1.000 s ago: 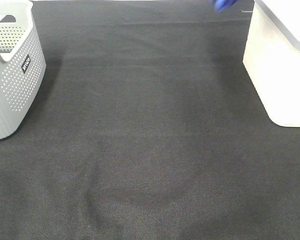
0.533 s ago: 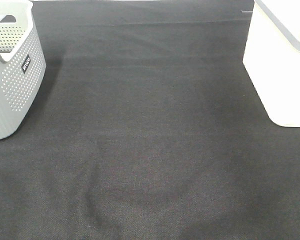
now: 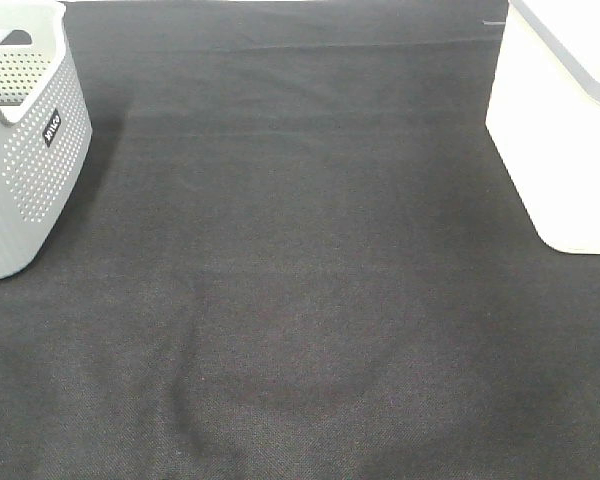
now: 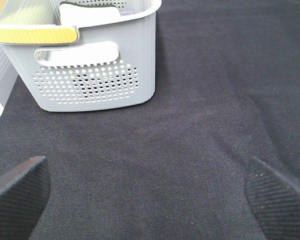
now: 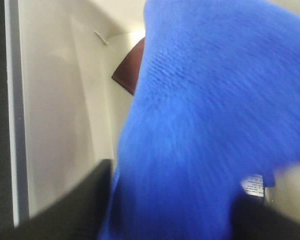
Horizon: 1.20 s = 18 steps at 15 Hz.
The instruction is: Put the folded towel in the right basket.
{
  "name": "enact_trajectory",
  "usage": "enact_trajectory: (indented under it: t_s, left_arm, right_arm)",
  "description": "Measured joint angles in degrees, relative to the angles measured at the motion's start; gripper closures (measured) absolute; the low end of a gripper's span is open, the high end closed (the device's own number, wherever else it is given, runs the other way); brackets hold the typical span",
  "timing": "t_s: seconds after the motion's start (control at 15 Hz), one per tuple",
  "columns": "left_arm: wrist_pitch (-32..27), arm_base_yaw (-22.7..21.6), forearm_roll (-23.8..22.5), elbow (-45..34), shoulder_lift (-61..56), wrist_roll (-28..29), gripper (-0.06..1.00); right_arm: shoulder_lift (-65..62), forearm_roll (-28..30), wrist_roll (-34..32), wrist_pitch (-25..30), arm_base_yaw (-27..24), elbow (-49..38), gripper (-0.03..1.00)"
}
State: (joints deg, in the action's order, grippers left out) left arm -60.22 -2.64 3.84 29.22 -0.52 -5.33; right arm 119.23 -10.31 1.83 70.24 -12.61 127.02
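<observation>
The blue folded towel (image 5: pixel 205 115) fills most of the right wrist view. It hangs between the dark fingers of my right gripper (image 5: pixel 165 212), which is opening. Below it is the inside of the white right basket (image 5: pixel 60 100), with a dark red item (image 5: pixel 130 70) lying in it. In the exterior high view the right basket (image 3: pixel 560 150) stands at the right edge; the towel and both grippers are out of that view. My left gripper (image 4: pixel 150 200) is open and empty above the black cloth.
A grey perforated basket (image 3: pixel 25 150) stands at the left; the left wrist view shows it (image 4: pixel 95 75) holding a yellow-edged item (image 4: pixel 35 32) and a white one (image 4: pixel 90 12). A black cloth (image 3: pixel 300 280) covers the table.
One second ago a bit of the blue towel showed at the top edge of the exterior high view near the right basket. It has since moved out of that view.
</observation>
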Motion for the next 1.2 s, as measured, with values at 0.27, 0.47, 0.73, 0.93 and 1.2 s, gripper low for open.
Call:
enact_trajectory:
  t_s: [0.27,0.47,0.73,0.93,1.2]
  left_arm:
    - [0.0,0.0,0.0,0.0,0.0,0.0,-0.04]
    - [0.0,0.0,0.0,0.0,0.0,0.0,-0.04]
    - [0.0,0.0,0.0,0.0,0.0,0.0,-0.04]
    - [0.0,0.0,0.0,0.0,0.0,0.0,-0.04]
    - [0.0,0.0,0.0,0.0,0.0,0.0,-0.04]
  right_arm:
    - [0.06,-0.52,0.0,-0.06,0.06,0.0,0.0]
    - [0.06,-2.92,-0.29,-0.06,0.23,0.0,-0.01]
    - [-1.95,0.63,-0.57,-0.11,7.56,0.0,-0.01]
    - [-4.35,2.81,-2.29,-0.11,10.83,0.0,-0.01]
    - [-9.22,1.95,-0.06,-0.17,10.77,-2.06,-0.01]
